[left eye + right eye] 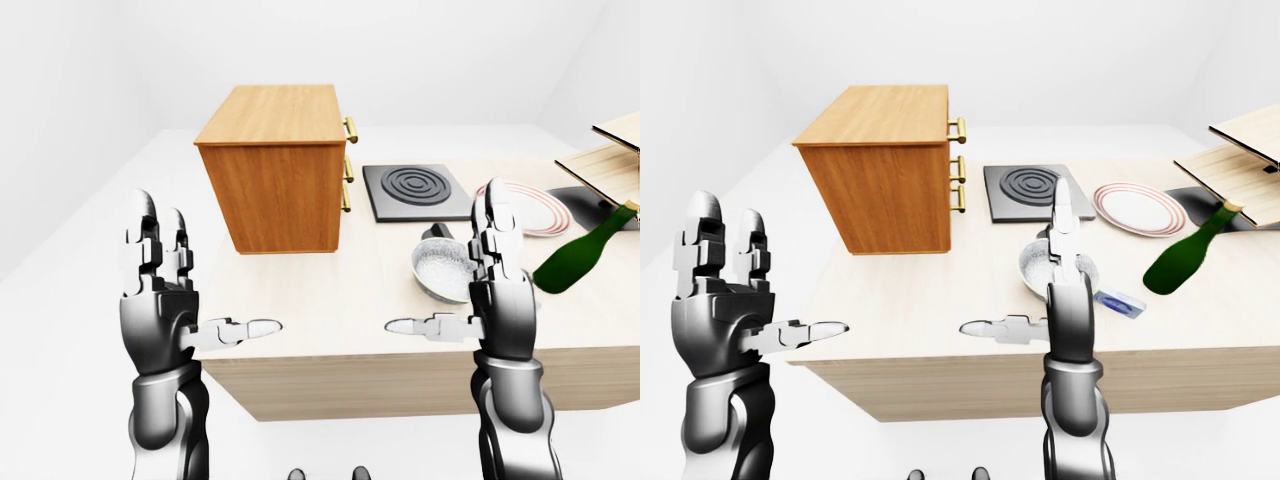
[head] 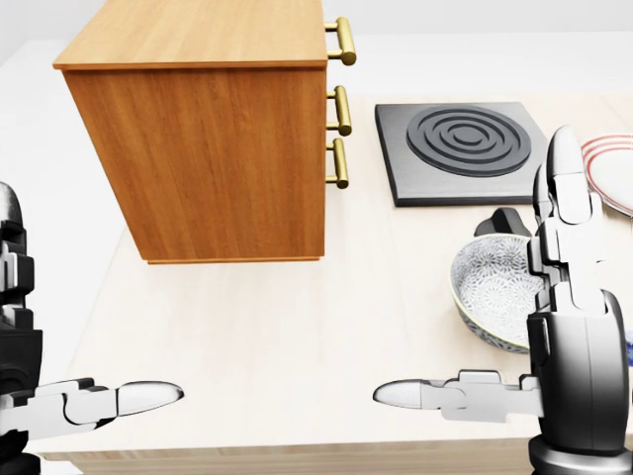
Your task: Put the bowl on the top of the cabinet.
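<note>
A grey-white patterned bowl point(image 2: 493, 287) sits on the light wooden table point(image 2: 297, 327), to the right of a wooden cabinet point(image 2: 198, 158) with three brass handles. The cabinet's flat top point(image 1: 272, 112) is bare. My right hand point(image 1: 1016, 256) is open, fingers upright and thumb pointing left; it covers the bowl's right side in the head view. Whether it touches the bowl I cannot tell. My left hand point(image 1: 200, 285) is open and empty, fingers upright, near the table's lower left edge, below and left of the cabinet.
A black stove plate point(image 1: 415, 190) lies right of the cabinet. Further right are a red-rimmed plate point(image 1: 1138, 208), a tilted green bottle point(image 1: 1185, 255), a small blue item point(image 1: 1120, 303) and a wooden rack point(image 1: 1240, 165). A dark object point(image 2: 504, 220) stands just above the bowl.
</note>
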Controlling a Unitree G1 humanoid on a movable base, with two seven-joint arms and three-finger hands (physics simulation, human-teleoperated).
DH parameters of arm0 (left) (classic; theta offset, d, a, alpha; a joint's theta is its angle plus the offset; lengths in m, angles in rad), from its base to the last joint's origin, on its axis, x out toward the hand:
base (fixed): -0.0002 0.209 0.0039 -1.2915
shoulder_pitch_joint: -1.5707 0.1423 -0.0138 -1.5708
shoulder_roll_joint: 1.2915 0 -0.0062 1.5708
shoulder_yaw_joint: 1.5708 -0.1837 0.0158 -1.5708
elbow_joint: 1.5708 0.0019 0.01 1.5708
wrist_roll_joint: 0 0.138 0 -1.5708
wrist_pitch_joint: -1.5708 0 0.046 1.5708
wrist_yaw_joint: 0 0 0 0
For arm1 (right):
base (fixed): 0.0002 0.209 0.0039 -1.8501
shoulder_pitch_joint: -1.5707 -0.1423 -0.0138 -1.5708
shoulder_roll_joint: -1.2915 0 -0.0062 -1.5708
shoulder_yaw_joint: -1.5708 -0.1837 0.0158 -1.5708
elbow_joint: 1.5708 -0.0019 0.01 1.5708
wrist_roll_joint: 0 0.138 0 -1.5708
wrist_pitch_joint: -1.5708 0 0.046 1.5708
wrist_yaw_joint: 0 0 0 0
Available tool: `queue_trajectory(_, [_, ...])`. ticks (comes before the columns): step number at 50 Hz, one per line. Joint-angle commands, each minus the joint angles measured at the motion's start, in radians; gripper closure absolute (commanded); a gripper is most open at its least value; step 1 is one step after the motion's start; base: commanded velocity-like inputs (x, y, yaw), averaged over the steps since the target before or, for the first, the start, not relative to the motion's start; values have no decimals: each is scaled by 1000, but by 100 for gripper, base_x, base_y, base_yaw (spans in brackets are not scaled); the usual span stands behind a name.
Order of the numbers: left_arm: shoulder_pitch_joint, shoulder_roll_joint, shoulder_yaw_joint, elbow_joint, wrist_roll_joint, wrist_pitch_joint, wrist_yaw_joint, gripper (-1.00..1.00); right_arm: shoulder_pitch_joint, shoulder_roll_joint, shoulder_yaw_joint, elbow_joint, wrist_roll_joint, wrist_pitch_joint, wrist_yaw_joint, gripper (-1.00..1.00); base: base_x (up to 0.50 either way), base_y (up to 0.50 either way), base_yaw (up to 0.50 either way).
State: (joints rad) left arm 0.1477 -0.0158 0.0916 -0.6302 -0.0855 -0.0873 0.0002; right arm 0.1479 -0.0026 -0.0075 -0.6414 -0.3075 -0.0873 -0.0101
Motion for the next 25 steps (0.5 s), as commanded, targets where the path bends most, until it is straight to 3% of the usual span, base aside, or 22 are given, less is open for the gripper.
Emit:
queue_trajectory(1, [-1, 1, -4, 6, 1, 0, -2, -100, -1, -1, 0, 9, 2, 0, 0, -100, 0, 50, 0])
queue_trajectory(15, [6, 0, -9, 26, 1, 0, -8, -100, 4, 0, 1, 9, 8, 0, 0, -100, 0, 50, 0])
queue_trajectory(25, [4, 1, -8, 14, 1, 0, -9, -100, 5, 0, 6, 17, 11, 0, 3, -100, 0, 6, 0])
